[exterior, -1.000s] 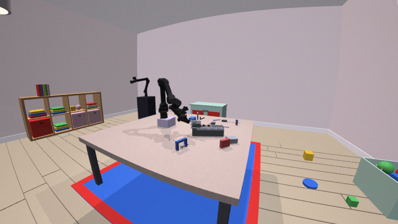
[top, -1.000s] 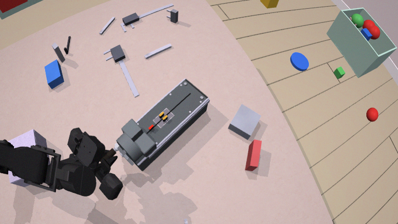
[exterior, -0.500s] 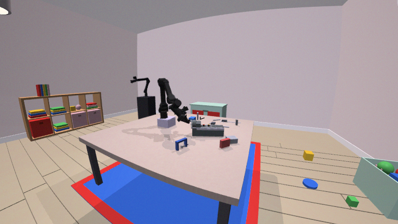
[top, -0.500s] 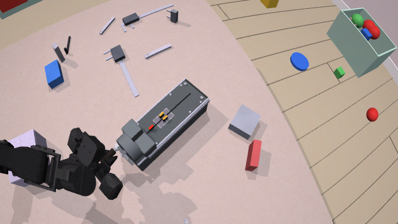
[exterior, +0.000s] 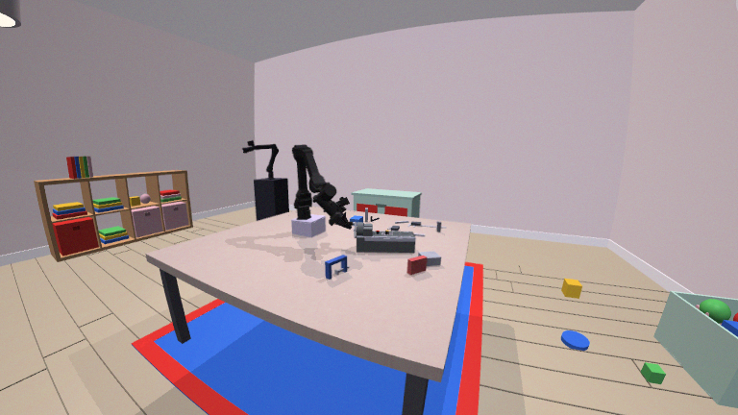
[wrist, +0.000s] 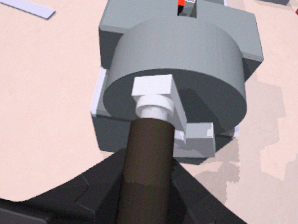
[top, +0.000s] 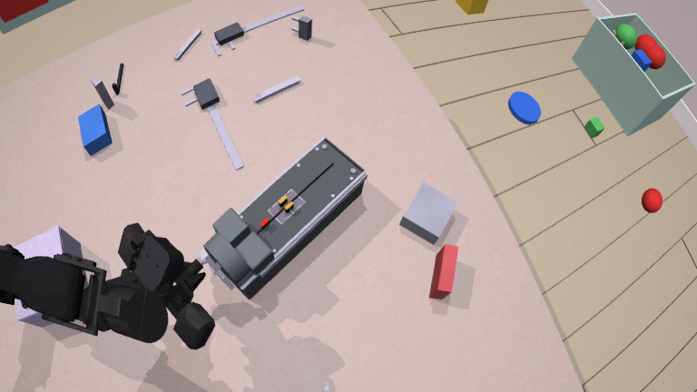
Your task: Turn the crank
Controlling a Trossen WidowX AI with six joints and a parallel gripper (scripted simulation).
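Note:
The grey machine (top: 311, 182) (exterior: 385, 243) (wrist: 175, 45) lies on the table with its round housing toward the arm. The red pointer (top: 264, 222) (wrist: 181, 2) is in the slot, on the housing side of the two brass zero marks, the first mark (top: 282, 200) and the second mark (top: 289, 205), clearly short of level with them. The crank's dark brown handle (top: 193, 268) (wrist: 148, 165) joins a white crank arm (wrist: 152, 86) in front of the housing. My gripper (top: 191, 279) (wrist: 145, 161) is shut on the handle; the fingertips are partly hidden behind it.
A grey block (top: 428, 211) and a red block (top: 444, 271) lie beyond the machine's side. A blue block (top: 93, 129), a dark block with a long strip (top: 226, 139) and a loose bar (top: 278, 89) lie on the other side. A blue arch (exterior: 335, 261) stands nearer the exterior camera.

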